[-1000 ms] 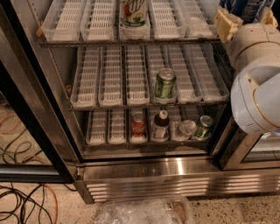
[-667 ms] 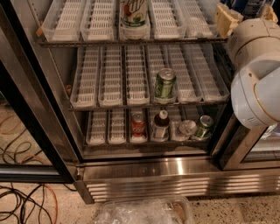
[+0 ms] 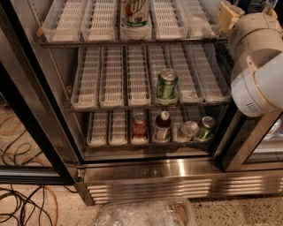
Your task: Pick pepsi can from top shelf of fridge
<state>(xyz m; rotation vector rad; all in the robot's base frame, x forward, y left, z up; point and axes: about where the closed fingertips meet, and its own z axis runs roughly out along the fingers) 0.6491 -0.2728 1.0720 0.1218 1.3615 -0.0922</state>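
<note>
The fridge [image 3: 146, 174] stands open, with wire racks behind its dark door frame. The top shelf [image 3: 132, 42] carries white slotted lane trays. A white can with green and red print [image 3: 135, 13] stands in the middle lane, cut off by the top edge of the view. The blue pepsi can shows in part at the top right, between the gripper's fingers. My gripper [image 3: 229, 15] shows as a beige end piece at the top right, by the right end of the top shelf. The white arm [image 3: 258, 62] fills the right side and hides part of the shelves.
A green can [image 3: 166, 84] stands on the middle rack. The bottom rack holds a small red can [image 3: 139, 126], a dark bottle [image 3: 163, 126], a lying clear bottle [image 3: 188, 130] and another green can [image 3: 205, 128]. Cables [image 3: 22, 194] lie on the floor at the left. A clear plastic bin [image 3: 146, 214] sits in front.
The arm's beige end has risen slightly toward the top edge of the view. Nothing on the shelves has moved.
</note>
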